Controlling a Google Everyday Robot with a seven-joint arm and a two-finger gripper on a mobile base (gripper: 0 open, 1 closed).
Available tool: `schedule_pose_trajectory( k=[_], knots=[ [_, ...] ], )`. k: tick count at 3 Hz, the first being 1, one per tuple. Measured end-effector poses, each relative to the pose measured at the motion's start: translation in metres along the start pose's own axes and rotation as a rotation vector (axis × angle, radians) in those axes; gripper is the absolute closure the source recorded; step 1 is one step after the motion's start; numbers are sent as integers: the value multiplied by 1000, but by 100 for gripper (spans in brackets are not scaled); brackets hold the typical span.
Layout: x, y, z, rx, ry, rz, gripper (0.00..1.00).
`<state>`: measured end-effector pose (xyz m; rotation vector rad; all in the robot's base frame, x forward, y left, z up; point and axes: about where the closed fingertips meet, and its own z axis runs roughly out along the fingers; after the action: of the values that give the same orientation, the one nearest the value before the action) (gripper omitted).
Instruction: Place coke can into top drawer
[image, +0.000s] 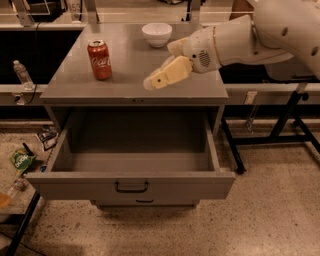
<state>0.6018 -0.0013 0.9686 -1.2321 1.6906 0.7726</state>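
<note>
Coke can not yet being grasped; top drawer (75, 186) being presented pulled out.

The coke can (99, 60) is being left upright on the left of the desk (125, 87), well apart from the end effector (161, 77), which is being held over the desk's right front part; it is being held open. Nothing is being seen inside the drawer, so grasping, carrying and lowering are being judged as remaining. A white bowl (157, 34) is being kept at the desk's back, and nothing is being seen blocking the way to the can.
</note>
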Motion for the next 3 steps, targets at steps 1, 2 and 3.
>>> schedule_pose_trajectory(
  k=[1,2,3],
  knots=[
    [-14,-13,37,-25,-30,-9,0],
    [-31,-21,82,-47,-82,2,0],
    [-31,-43,115,21,-79,0,0]
  ],
)
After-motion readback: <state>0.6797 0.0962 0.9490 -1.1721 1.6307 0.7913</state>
